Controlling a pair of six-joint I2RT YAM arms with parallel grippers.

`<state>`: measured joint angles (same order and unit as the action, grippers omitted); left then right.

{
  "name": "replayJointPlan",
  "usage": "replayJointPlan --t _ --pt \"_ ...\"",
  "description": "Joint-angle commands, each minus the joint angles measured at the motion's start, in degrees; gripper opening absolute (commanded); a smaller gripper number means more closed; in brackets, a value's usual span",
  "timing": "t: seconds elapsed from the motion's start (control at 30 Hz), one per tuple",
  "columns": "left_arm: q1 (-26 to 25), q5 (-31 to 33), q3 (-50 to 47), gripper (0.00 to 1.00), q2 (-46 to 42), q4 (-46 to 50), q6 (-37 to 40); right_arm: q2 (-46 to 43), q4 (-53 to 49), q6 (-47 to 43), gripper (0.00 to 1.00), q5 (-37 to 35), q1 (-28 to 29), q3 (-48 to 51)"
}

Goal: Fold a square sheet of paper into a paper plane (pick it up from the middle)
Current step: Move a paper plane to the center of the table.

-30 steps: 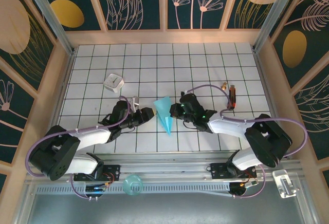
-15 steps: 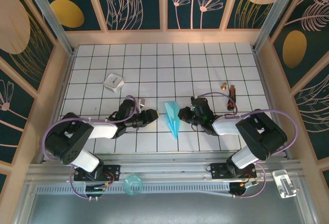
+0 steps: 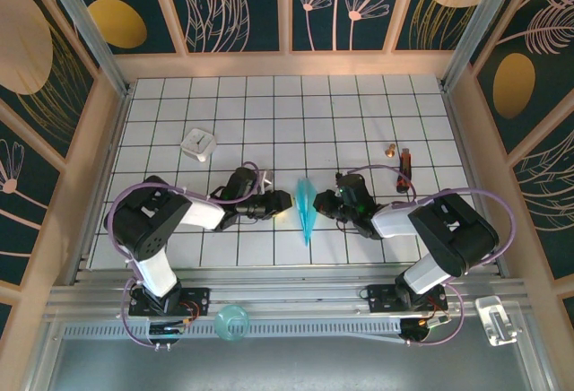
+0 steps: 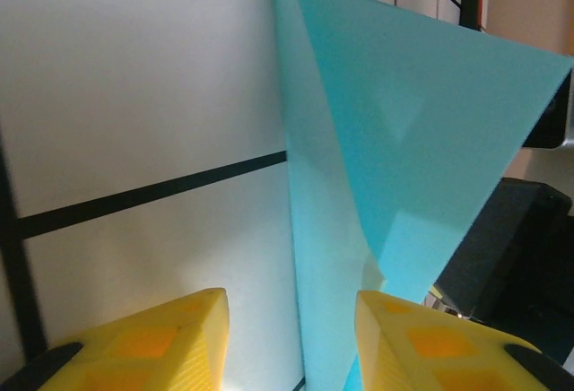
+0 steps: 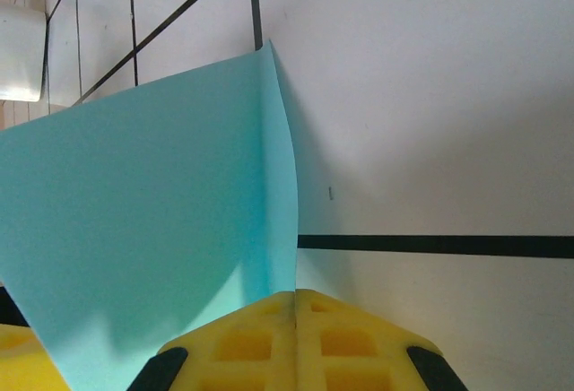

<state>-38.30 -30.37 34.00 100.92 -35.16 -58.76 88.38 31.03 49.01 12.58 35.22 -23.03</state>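
The light-blue sheet of paper, folded into a slim pointed paper plane (image 3: 305, 208), stands on edge near the table's middle front. My right gripper (image 3: 324, 201) is shut on its right side; in the right wrist view the yellow fingers (image 5: 296, 324) meet on the paper's edge (image 5: 143, 238). From the left, my left gripper (image 3: 285, 203) reaches the paper. In the left wrist view it (image 4: 291, 337) is open, and a fold of the paper plane (image 4: 404, 122) runs down between its fingers, nearer the right one.
A small white square clock (image 3: 198, 144) lies at the back left. A brass piece (image 3: 392, 150) and a red-and-black stick (image 3: 404, 169) lie behind the right arm. A teal ball (image 3: 232, 322) sits on the front rail. Wooden walls bound the tiled table (image 3: 287, 104).
The paper has turned from lying flat to standing on edge and shifted slightly right. My left gripper has moved right up to it, its jaws narrowing. The right gripper stayed shut.
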Motion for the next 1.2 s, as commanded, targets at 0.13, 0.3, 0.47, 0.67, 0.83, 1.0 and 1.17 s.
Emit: replayJointPlan --t 0.13,0.3,0.47,0.67,0.83,1.0,1.17 --pt "-0.8 -2.7 2.7 0.48 2.3 -5.6 -0.5 0.5 1.5 -0.2 0.0 0.6 -0.6 0.6" --pt "-0.9 -1.2 5.2 0.39 4.6 -1.3 1.4 0.3 1.3 -0.4 0.0 0.6 -0.7 0.4" --pt "-0.9 -0.7 5.9 0.22 5.7 -0.6 1.7 -0.1 0.6 -0.8 0.0 0.3 -0.7 0.3" --pt "-0.1 1.8 4.3 0.02 3.5 0.6 2.9 -1.7 -0.7 -2.0 0.0 0.2 -1.7 0.6" --pt "2.0 3.2 1.9 0.0 1.0 0.4 2.4 -1.8 -0.1 -1.8 0.0 0.5 -1.9 -0.1" --pt "3.1 3.3 1.7 0.0 0.6 1.6 3.1 -0.5 1.5 -1.1 0.0 0.6 -1.9 -0.8" --pt "3.2 3.2 2.6 0.01 2.1 1.7 3.4 2.4 3.4 -1.3 0.0 1.4 -1.8 -2.5"
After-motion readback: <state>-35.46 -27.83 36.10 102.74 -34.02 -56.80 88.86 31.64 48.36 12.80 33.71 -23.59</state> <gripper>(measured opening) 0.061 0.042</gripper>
